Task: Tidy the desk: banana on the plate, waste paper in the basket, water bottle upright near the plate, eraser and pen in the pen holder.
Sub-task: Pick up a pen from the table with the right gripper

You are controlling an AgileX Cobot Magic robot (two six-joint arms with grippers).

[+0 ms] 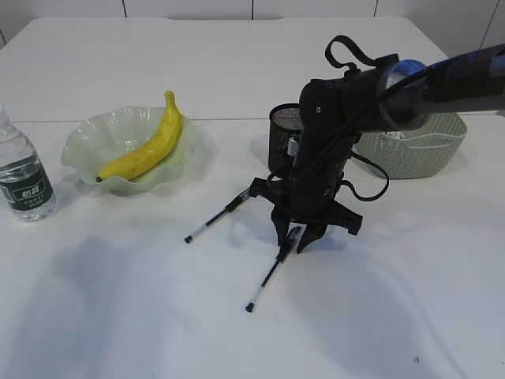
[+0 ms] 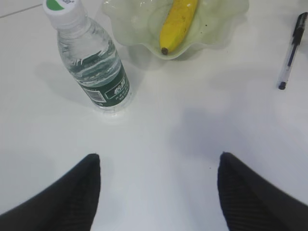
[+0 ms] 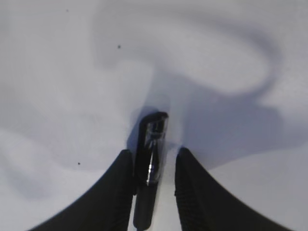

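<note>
A: Pen step in hand. The right gripper (image 1: 298, 237) is down on the table just in front of the pen holder (image 1: 284, 136), jaws around the capped end of one pen (image 1: 271, 272). Clamped tight? I can't tell.

B: If it's secure, next comes a lift, then tipping it upright over the pen holder.

A: The right wrist view shows a fingertip (image 3: 121, 166) hugging the barrel; the exterior view shows that too.

B: The left gripper (image 2: 159, 180) appears only in its own view, spread wide, empty, near the upright bottle (image 2: 92, 65).
</note>
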